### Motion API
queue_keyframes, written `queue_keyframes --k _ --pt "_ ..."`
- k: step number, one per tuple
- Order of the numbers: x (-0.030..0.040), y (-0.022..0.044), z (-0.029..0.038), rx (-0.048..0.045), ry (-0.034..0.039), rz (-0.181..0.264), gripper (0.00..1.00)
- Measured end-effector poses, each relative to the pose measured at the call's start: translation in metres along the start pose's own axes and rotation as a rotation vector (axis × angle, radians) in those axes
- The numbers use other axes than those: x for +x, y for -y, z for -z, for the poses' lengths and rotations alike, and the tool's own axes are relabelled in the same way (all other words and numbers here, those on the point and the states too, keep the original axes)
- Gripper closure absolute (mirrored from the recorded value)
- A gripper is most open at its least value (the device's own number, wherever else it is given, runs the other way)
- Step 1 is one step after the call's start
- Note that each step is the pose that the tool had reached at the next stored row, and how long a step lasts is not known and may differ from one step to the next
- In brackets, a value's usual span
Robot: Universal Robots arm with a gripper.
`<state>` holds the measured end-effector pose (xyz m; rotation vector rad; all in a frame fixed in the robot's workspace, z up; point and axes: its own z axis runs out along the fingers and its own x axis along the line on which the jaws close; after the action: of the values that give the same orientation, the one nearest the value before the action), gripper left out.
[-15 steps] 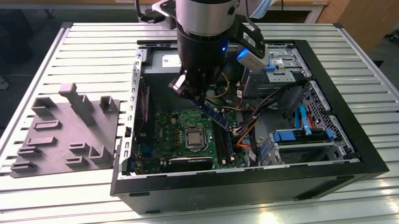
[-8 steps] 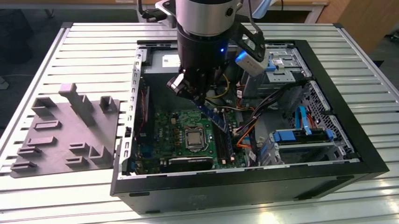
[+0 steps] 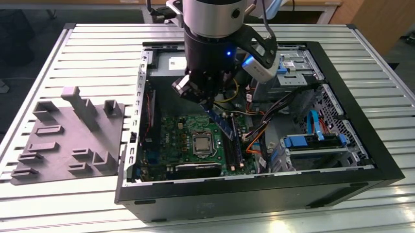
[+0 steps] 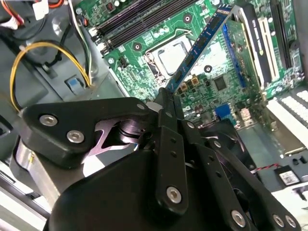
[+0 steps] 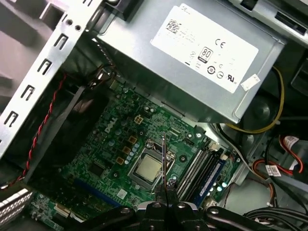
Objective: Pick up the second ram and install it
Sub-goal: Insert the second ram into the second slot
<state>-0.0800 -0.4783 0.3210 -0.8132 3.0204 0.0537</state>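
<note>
Blue and thin, the second ram (image 4: 202,42) is pinched at one end between the narrowed fingers of the gripper (image 4: 166,98); the rest of the stick juts out free, slanting over the motherboard (image 4: 144,53) and touching nothing.

Take the square silver chip (image 3: 203,144) as the mark. In the exterior view the stick hangs above it, a little toward the exterior view's right; its lower end points at the memory slots (image 3: 234,145), which run alongside the chip on that same side.

The step in hand looks like bringing the stick to a slot. Done well, that means levelling it first (it sits at a clear tilt to the board), so the contact edge lies parallel to the slot along its whole length; the long axis should match the slot's line before any pressing. Because the grip is at one end only, uneven pressure would likely lever the stick rather than seat it. The orange and yellow cables (image 3: 256,132), beyond the slots from the chip, are close enough to mind.

The arm comes down nearly plumb into the open computer case (image 3: 259,194); its wrist stands over the board above the chip.
</note>
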Motion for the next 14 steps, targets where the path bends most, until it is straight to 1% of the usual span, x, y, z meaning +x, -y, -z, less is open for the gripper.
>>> queue_keyframes --k 14 --pt "0.0000 0.0000 -0.0006 0.0041 0.0058 -0.192 0.89"
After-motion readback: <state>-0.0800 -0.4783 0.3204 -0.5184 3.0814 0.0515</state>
